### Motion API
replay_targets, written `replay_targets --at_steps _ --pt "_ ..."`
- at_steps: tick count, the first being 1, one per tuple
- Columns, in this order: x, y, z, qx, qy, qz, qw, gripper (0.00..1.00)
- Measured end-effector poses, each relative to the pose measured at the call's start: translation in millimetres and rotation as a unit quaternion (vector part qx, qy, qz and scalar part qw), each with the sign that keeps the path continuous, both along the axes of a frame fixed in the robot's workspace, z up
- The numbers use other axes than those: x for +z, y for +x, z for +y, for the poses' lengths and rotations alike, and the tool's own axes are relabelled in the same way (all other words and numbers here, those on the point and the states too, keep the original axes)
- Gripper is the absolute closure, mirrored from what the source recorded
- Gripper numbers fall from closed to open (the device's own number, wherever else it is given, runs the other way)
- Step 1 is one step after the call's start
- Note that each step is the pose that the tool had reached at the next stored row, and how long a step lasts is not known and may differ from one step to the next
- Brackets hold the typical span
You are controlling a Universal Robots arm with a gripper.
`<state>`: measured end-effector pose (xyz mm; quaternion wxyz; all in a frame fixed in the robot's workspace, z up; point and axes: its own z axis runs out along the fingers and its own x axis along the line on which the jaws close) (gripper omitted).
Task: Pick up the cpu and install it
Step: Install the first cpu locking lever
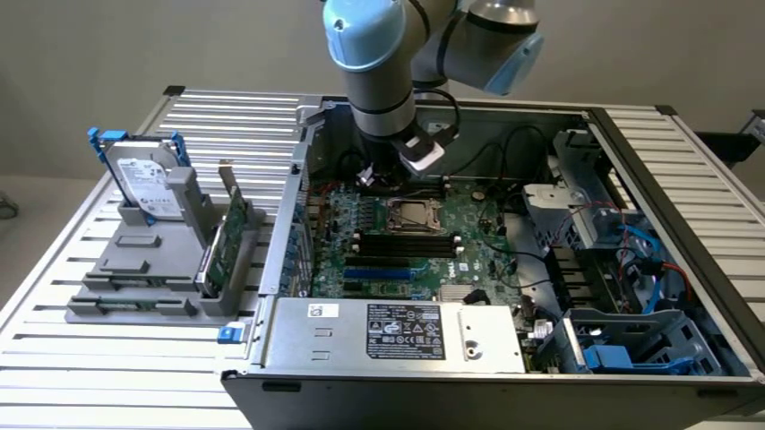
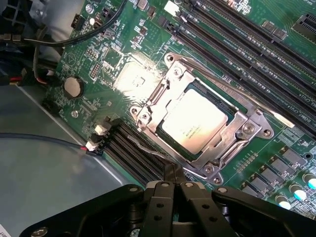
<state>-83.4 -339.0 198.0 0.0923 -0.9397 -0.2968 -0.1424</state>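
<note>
Gripper with jaws pressed together, holding nothing, hangs over the green board. The cpu lies flat in its socket under the metal frame, just beyond the fingertips, not touching them; being square, it offers no long axis.

Little legible txt — DELL on the board.

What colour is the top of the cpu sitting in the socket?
Silvery metal with a pale sheen; the cpu shows best in the wrist view.
</note>
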Motion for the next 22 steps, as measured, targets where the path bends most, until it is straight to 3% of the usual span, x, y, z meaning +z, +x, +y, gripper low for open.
replay_targets --at_steps 8,22 --pt "-2.3 0.7 0.0 -0.022 -0.0002 0.0052 0.9997 0.89" --pt "-4.7 4.0 4.7 -0.053 -0.0002 0.0102 0.9985 0.89"
